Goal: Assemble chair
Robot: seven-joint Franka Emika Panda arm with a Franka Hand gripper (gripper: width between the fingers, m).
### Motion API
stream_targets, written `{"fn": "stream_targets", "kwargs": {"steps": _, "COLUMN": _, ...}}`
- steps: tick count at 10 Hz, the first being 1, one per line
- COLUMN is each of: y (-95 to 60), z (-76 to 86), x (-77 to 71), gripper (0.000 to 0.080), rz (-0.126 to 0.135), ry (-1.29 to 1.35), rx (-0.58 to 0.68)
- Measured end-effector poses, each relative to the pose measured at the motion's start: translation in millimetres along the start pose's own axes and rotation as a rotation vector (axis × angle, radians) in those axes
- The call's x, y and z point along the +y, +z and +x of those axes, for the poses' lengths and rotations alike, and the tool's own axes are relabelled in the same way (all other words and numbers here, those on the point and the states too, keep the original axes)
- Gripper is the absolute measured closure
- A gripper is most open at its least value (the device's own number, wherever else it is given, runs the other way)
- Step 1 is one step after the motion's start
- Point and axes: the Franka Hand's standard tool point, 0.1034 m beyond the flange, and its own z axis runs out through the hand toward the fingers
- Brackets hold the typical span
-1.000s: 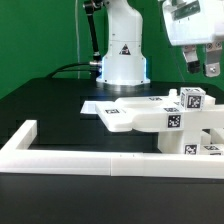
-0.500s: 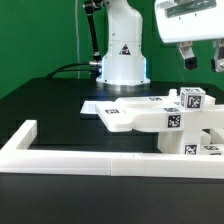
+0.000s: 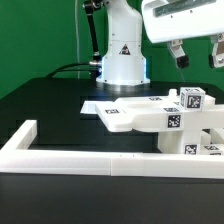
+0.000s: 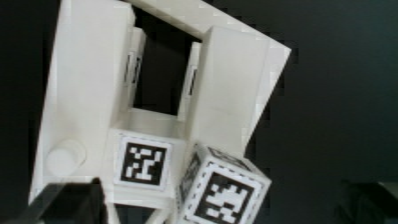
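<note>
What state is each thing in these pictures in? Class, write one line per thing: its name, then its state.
gripper: open, holding nothing, raised above the chair parts.
chair: partly assembled white tagged pieces, resting on the table inside the border wall.
border wall: lying flat along the table's front.
marker board: flat on the table behind the chair.
table: black, carrying everything.

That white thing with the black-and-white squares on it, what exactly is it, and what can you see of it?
It is the chair, partly built: matte-white, blocky, plastic-looking pieces joined into one structure. A flat slab juts toward the exterior view's left; posts and bracket-like pieces rise at the right, several bearing square tags. It stands on the black table behind the low white border wall. The gripper hangs above, apart from it.
</note>
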Motion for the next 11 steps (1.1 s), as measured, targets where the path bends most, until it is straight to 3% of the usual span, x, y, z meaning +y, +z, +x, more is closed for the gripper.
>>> {"fn": "stream_targets", "kwargs": {"steps": 1, "y": 1.4, "z": 0.2, "x": 1.1, "gripper": 0.0151, "rz": -0.005, "ry": -0.027, "rx": 0.002}}
{"fn": "stream_targets", "kwargs": {"steps": 3, "y": 3.8, "z": -3.2, "x": 6.8, "gripper": 0.0151, "rz": -0.048, "ry": -0.169, "rx": 0.013}}
{"fn": "stream_targets", "kwargs": {"steps": 6, "y": -1.4, "z": -17.2, "x": 37.0, "gripper": 0.0151, "rz": -0.060, "ry": -0.241, "rx": 0.002}}
{"fn": "stream_targets", "kwargs": {"steps": 11, "y": 4.4, "z": -29.6, "x": 62.9, "gripper": 0.0151, "rz": -0.089, "ry": -0.325, "rx": -0.003}}
